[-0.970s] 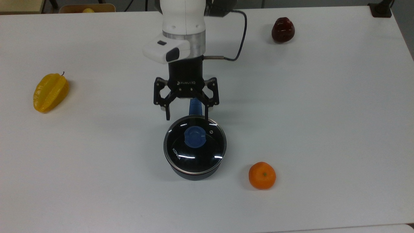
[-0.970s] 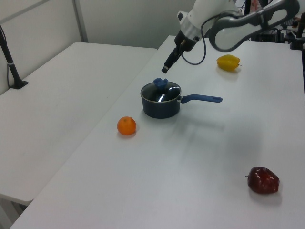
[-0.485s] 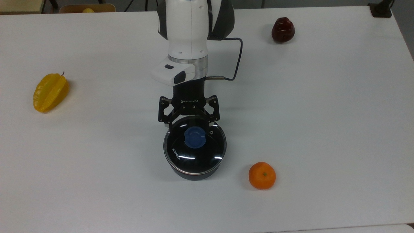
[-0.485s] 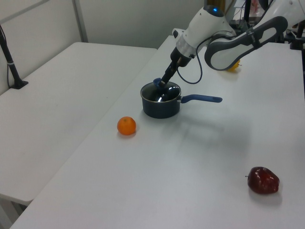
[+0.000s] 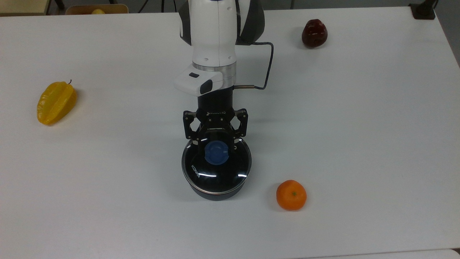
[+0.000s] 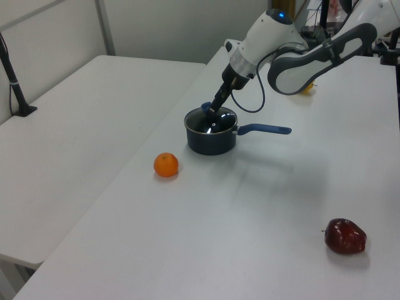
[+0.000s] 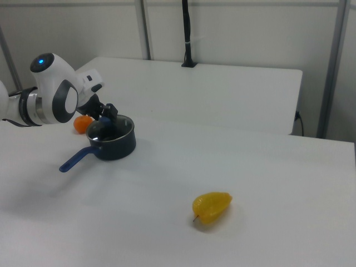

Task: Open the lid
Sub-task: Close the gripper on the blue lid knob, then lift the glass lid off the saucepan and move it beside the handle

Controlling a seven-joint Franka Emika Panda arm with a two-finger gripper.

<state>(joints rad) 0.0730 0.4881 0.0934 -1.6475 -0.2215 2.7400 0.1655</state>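
Lid (image 5: 216, 169) sits seated on the saucepan (image 6: 211, 139), mid-table (image 5: 359, 144). I have the claw (image 5: 215, 144) down at the blue knob (image 5: 216, 152), fingers spread either side, not clenched yet. Step in hand, as I judge it: the grasp. Next: close squarely on the knob, then lift straight up.

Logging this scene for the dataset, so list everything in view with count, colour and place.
lid: one, clear glass with blue knob, resting on the saucepan.
saucepan: one, black with long blue handle, mid-table.
orange: one, orange, at the top view's right of the saucepan.
star fruit: one, yellow, at the top view's left.
apple: one, dark red, at the top view's upper right.
table: one, white, under everything.
gripper: one, black, at the lid's knob.
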